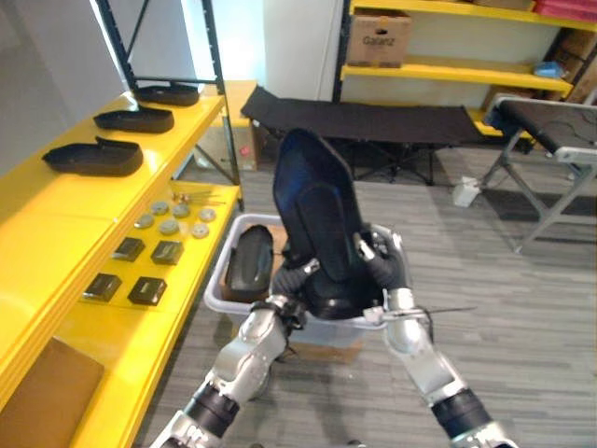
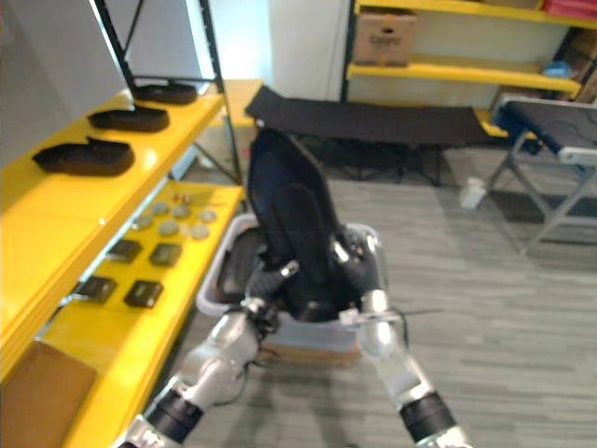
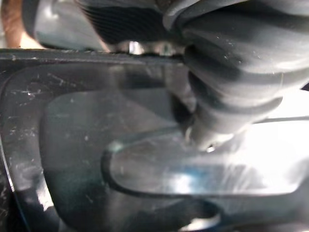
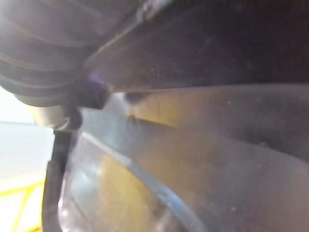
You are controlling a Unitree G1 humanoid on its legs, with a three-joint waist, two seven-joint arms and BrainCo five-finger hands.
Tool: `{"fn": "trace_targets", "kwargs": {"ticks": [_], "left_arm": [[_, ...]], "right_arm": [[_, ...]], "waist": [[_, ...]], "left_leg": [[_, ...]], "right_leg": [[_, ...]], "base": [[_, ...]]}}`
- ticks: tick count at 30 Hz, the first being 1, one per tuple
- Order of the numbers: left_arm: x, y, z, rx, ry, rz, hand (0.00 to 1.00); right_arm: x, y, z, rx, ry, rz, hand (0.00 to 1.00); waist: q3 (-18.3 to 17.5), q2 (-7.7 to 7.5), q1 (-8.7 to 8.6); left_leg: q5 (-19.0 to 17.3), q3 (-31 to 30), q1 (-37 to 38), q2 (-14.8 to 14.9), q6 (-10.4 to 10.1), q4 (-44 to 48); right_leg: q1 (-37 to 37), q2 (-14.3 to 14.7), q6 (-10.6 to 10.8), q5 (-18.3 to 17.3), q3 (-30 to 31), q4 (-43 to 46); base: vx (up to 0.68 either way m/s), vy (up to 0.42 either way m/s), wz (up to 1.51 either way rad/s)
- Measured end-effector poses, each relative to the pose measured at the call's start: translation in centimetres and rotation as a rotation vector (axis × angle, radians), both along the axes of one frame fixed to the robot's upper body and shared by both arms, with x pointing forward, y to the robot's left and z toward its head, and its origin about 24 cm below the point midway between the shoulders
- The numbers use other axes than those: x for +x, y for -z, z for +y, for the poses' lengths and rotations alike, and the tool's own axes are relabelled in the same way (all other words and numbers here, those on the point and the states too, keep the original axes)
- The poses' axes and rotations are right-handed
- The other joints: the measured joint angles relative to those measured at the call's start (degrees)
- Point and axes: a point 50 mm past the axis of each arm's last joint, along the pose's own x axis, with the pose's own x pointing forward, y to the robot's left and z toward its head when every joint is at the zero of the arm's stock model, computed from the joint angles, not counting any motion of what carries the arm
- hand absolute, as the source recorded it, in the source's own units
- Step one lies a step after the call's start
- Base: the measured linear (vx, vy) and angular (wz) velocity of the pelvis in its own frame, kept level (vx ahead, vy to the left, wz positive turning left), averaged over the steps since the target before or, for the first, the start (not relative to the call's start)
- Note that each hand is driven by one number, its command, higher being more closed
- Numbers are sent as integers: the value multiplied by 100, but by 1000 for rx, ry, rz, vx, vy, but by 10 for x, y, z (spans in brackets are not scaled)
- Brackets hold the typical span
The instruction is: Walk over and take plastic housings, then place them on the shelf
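Note:
I hold a large black plastic housing (image 1: 317, 205) upright between both hands, just above a white bin (image 1: 216, 291). My left hand (image 1: 297, 277) grips its lower left edge; in the left wrist view the thumb (image 3: 212, 121) presses on the glossy face. My right hand (image 1: 381, 259) clasps the lower right side, fingers curled over the edge. A second black housing (image 1: 250, 261) lies in the bin. To my left stands the yellow shelf (image 1: 56, 201), with three black housings in a row on its top level, the nearest (image 1: 93, 157) and the farthest (image 1: 170, 94).
The lower yellow shelf level carries small black blocks (image 1: 149, 291) and grey discs (image 1: 173, 219); a cardboard box (image 1: 42, 397) sits below. A black cot (image 1: 373, 121) and a folding table (image 1: 550, 131) stand farther back on the grey floor.

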Motion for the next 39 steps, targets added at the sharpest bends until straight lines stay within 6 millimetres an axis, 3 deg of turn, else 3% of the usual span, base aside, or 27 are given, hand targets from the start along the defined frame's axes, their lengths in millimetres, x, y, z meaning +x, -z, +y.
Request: {"fn": "trace_targets", "kwargs": {"ticks": [4,8,11,14,17,20,23,27,30,33,39], "left_arm": [[0,-18,3,136,-96,-147,100],[-2,-20,3,218,-144,-199,100],[-4,-16,10,314,-210,-218,100],[-5,-15,22,365,-309,-220,100],[-9,-18,41,384,-429,-228,100],[-13,-22,56,367,-521,-238,100],[-25,-25,67,317,-581,-271,100],[-50,-33,72,211,-632,-354,100],[-64,-32,75,194,-651,-374,100],[-73,-24,81,211,-674,-352,100],[-78,-33,104,264,-827,-401,100]], "right_arm": [[-2,-19,0,106,-19,-39,0],[-6,-38,-11,264,-58,-46,0],[-13,-57,-33,384,-40,-106,0],[-22,-64,-61,447,53,-154,0],[-33,-64,-80,504,115,-171,0],[-49,-51,-101,605,188,-141,0],[-63,-27,-107,749,227,-62,0],[-91,39,-108,889,375,193,0],[-116,76,-101,980,455,349,0],[-129,84,-97,1034,466,365,0],[-106,65,-95,1028,343,238,0]], "waist": [[0,0,3],[0,0,-1],[0,1,-16],[-3,7,-25],[-7,14,-149],[-45,78,-180],[-88,161,-275],[-125,228,-300],[-113,280,-298],[-91,314,-306],[-64,286,-266]], "left_leg": [[1,39,5,-2,1,-2],[1,58,36,-13,1,-3],[0,96,84,-12,0,-4],[-21,170,101,-7,-29,-6],[-44,184,102,-5,-45,-7],[-56,201,100,-5,-42,-8],[-69,206,80,-2,-45,-8],[-86,243,-49,6,-58,-8],[-102,242,-92,5,-59,-8],[-116,244,-98,5,-67,-6],[-118,121,-146,-14,-68,-5]], "right_leg": [[-56,-3,2,-3,47,46],[-65,-17,4,-9,78,101],[-50,-17,0,-14,103,114],[-65,-18,-3,-40,142,113],[-70,-16,2,-43,156,112],[-82,-16,4,-44,182,107],[-108,-15,21,-63,202,94],[-271,-7,23,-85,272,104],[-289,-5,27,-87,271,101],[-287,-2,28,-87,271,95],[-256,-25,39,-100,115,81]], "base": [[-18,23,-5],[-5,15,-2],[-10,26,-6],[-13,24,-10],[-4,8,-2],[5,20,-3],[0,0,0],[27,19,-4],[44,13,0],[32,11,-1],[2,10,10]]}}
